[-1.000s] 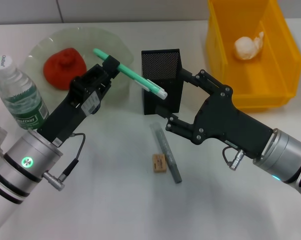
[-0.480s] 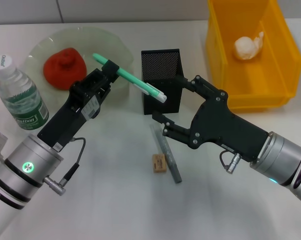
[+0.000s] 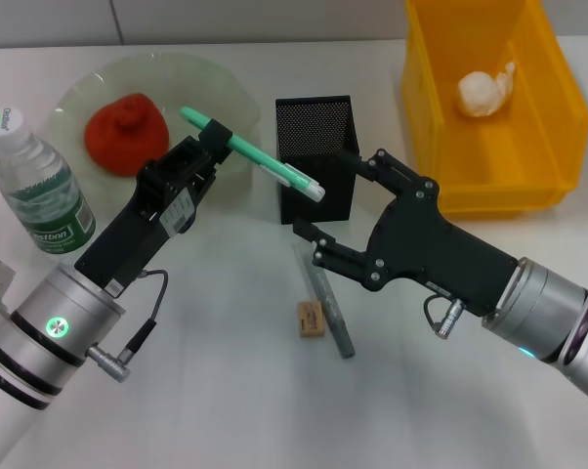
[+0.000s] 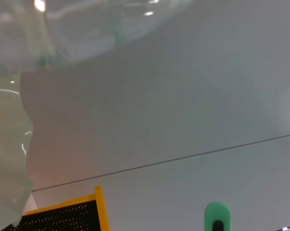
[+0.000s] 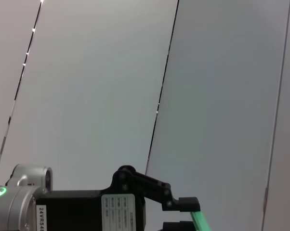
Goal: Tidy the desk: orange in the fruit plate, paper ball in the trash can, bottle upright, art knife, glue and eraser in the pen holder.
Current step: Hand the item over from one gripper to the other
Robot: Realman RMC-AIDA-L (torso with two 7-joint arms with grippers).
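Observation:
My left gripper [image 3: 214,149] is shut on a green pen-shaped stick [image 3: 265,162] with a white tip; whether it is the art knife or the glue I cannot tell. Its tip hangs at the front left face of the black mesh pen holder [image 3: 315,137]. My right gripper [image 3: 335,193] stands open just in front of the holder, one finger beside its right wall. A grey stick [image 3: 327,299] and the tan eraser [image 3: 311,319] lie on the table below it. The orange [image 3: 126,132] sits in the fruit plate [image 3: 208,76]. The bottle [image 3: 35,181] stands upright. The paper ball [image 3: 484,91] lies in the yellow trash can [image 3: 489,191].
The left wrist view shows the stick's green end [image 4: 216,215], the holder's mesh [image 4: 63,220] and the glass plate [image 4: 15,144]. In the right wrist view the left arm [image 5: 87,211] is holding the green stick [image 5: 201,223]. White tabletop lies in front of the eraser.
My right gripper has moved left, closer to the pen holder and over the grey stick. The left gripper and its green stick have barely shifted.

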